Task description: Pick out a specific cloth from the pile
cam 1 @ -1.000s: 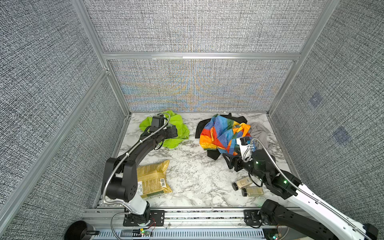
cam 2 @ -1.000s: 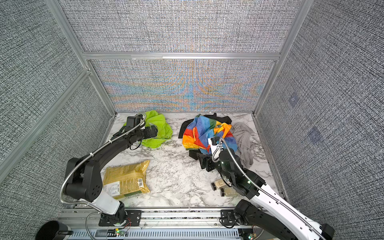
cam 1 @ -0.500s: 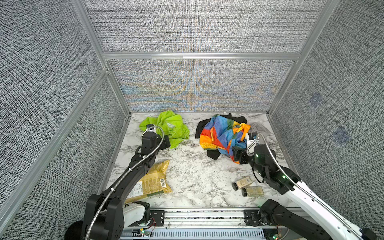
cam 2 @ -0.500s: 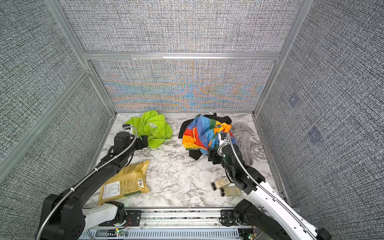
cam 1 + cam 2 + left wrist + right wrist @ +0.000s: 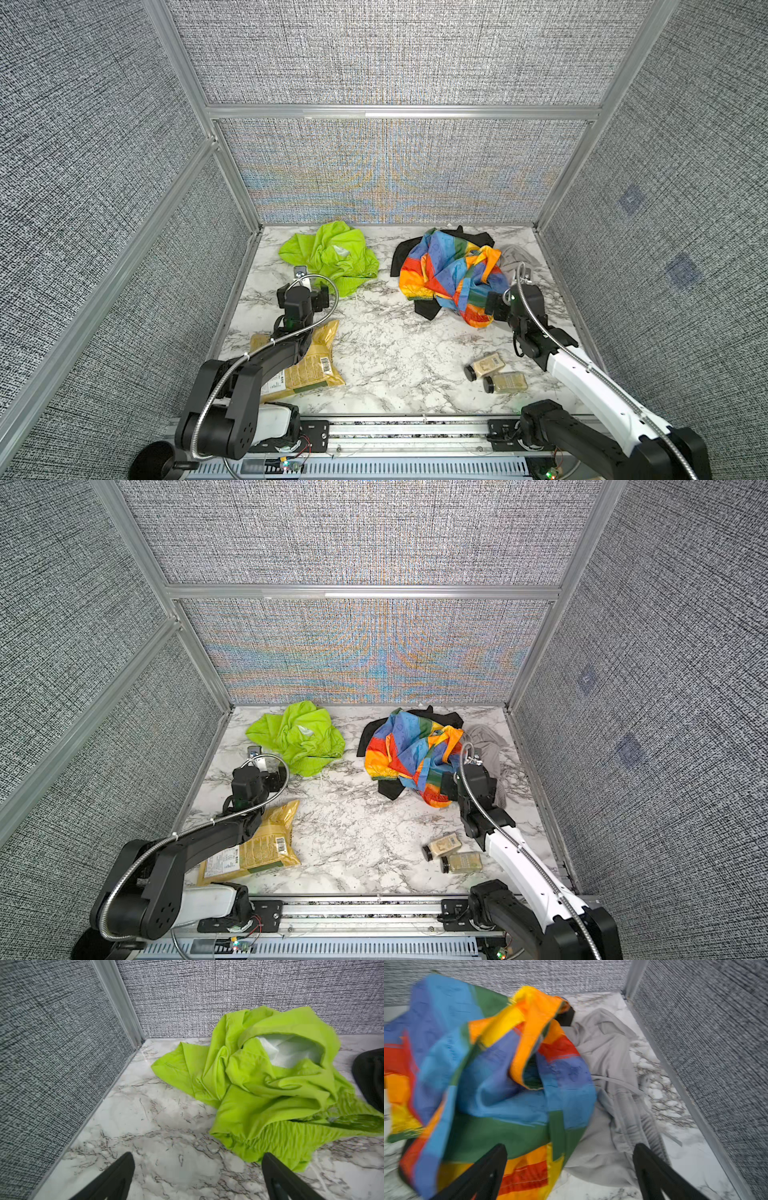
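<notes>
The cloth [image 5: 332,257] lies crumpled on the table [image 5: 386,332] by itself, well apart from the pile [image 5: 449,270], so the picking-out looks done. The left claw [image 5: 197,1155] is spread wide and holds nothing; the cloth sits just ahead of it, off to one side. The right claw [image 5: 570,1146], also wide and empty, faces the pile, which is close in front
</notes>
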`<action>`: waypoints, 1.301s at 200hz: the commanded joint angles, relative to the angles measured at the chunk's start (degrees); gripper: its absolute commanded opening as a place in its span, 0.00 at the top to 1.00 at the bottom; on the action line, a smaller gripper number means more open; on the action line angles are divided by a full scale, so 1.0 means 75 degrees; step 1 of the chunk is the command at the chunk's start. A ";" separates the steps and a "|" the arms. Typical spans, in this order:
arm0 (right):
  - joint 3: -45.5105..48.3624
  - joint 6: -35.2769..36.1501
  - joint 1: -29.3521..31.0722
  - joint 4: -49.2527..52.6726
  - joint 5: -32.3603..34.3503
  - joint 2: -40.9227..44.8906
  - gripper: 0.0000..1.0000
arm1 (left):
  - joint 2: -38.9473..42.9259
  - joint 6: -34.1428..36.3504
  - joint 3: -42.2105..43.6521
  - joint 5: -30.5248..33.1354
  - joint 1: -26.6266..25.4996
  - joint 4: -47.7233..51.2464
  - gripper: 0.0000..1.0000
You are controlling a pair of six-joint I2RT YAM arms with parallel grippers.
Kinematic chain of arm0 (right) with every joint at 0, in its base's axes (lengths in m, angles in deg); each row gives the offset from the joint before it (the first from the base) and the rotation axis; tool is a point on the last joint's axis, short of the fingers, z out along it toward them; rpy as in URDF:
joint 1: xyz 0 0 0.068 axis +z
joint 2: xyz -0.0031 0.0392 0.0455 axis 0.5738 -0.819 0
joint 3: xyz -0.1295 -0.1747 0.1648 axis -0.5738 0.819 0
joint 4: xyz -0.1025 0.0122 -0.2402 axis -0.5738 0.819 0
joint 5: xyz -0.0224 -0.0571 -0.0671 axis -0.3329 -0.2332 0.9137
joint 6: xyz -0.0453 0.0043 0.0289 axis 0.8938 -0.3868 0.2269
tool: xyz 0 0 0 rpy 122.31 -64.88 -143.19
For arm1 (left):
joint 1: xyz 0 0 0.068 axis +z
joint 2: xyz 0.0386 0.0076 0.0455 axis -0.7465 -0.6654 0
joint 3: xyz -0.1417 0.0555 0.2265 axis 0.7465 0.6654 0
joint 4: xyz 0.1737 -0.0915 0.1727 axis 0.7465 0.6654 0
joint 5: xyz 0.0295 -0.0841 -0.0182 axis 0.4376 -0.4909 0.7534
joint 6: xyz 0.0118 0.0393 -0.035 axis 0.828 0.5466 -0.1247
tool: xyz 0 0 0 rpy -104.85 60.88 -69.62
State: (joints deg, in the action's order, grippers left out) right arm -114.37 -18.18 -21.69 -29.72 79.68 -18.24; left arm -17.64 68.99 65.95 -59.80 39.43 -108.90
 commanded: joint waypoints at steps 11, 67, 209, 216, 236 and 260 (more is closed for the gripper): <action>0.0287 0.0313 -0.0741 -0.1502 0.0092 -0.0157 0.01 | -0.0227 0.0241 0.0312 -0.0656 0.0511 -0.1673 0.01; 0.1277 0.1090 -0.1510 -0.4432 -0.0108 -0.0911 0.01 | -0.1382 0.0305 0.1744 -0.1876 0.0821 -0.5039 0.01; 0.1838 0.1938 -0.1618 -0.8542 -0.1972 -0.4090 0.01 | -0.1322 0.0221 0.1709 -0.2048 0.0942 -0.4901 0.01; 0.1809 0.1948 -0.1630 -0.8417 -0.1976 -0.4049 0.01 | -0.1302 0.0226 0.1701 -0.2059 0.0944 -0.4846 0.01; 0.1789 0.1937 -0.1624 -0.8329 -0.1989 -0.4015 0.01 | -0.1354 0.0222 0.1727 -0.2056 0.0946 -0.4989 0.01; 0.1764 0.1935 -0.1624 -0.8242 -0.1977 -0.3987 0.01 | -0.1369 0.0221 0.1706 -0.2064 0.0944 -0.4951 0.01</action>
State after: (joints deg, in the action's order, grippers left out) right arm -100.66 -4.06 -33.89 -90.50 65.62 -48.43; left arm -27.67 70.59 78.91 -74.77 46.44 -143.08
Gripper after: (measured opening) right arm 0.993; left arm 0.987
